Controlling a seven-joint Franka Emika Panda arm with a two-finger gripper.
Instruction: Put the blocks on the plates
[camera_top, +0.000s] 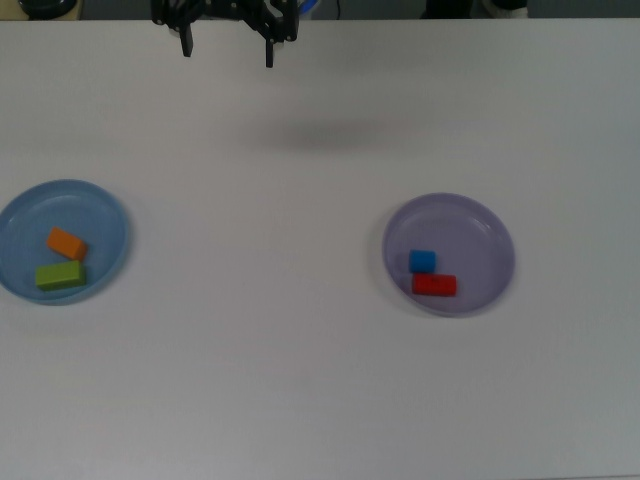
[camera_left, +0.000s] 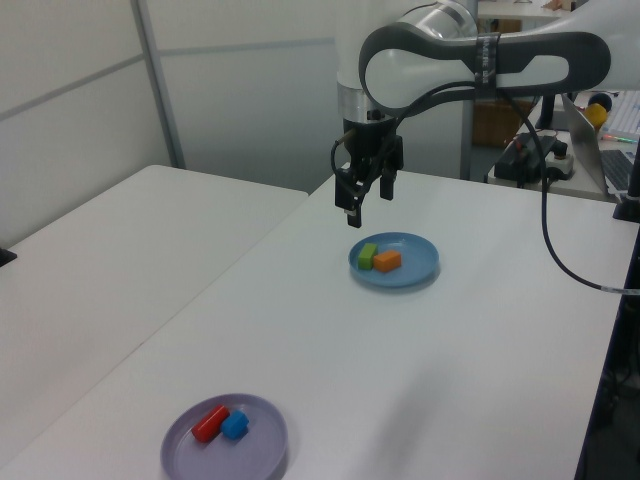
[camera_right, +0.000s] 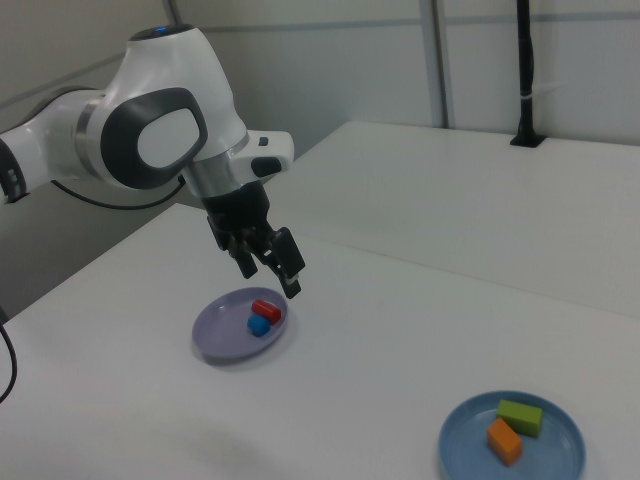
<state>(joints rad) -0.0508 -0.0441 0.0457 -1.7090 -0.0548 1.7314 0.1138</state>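
Gripper (camera_top: 226, 52) w/ fingers spread wide, holding nothing, hangs above the white table (camera_top: 300, 380) at the top view's upper edge, touching no object. Light blue plate (camera_top: 105, 215) at the top view's left holds orange block (camera_top: 66, 242) & green block (camera_top: 60, 275), close together. Lavender plate (camera_top: 480, 230) at the top view's right holds blue cube (camera_top: 422, 261) just beside red block (camera_top: 435, 285). Plates well apart.

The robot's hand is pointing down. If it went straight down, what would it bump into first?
Most likely just the bare white table. The hand hangs open and empty above it, and its shadow falls on the tabletop, away from the blue plate and the purple plate. Depth is hard to judge, though.
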